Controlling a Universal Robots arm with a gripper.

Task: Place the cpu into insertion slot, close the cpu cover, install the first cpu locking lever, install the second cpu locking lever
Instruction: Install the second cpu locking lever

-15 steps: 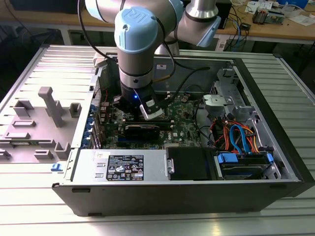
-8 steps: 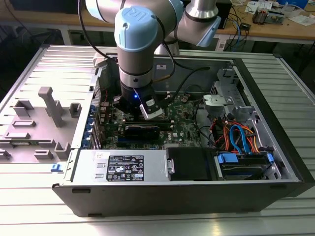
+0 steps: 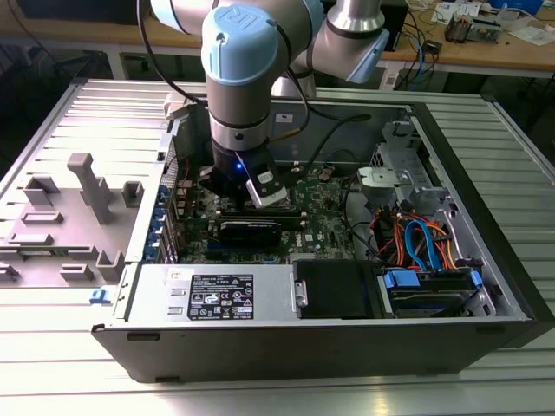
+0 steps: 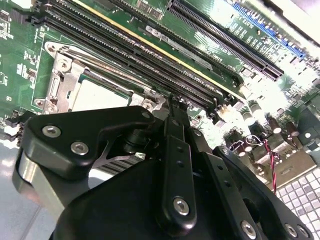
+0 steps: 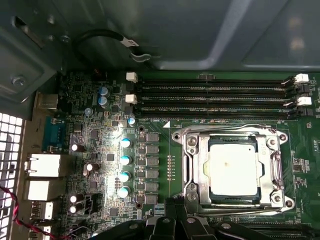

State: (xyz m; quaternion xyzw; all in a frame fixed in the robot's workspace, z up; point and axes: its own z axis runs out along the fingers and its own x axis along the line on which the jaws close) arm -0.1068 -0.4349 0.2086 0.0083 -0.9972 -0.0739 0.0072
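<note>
End effector (image 5: pixel 175 227) poised just beside cpu cover (image 5: pixel 195 167), closed over seated cpu (image 5: pixel 234 167); fingers shut, empty.

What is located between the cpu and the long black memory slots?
In the first wrist view, the cpu cover frame's metal edge and a strip of green board lie between the cpu and the memory slots.

Open air above the cpu (image 5: pixel 235 170) under its closed cpu cover (image 5: pixel 200 165). Memory slots (image 5: pixel 215 97) crowd one side, capacitors (image 5: pixel 124 160) another, the case wall (image 5: pixel 150 30) rises beyond, and the pincer (image 5: pixel 175 220) blocks the near edge.
</note>
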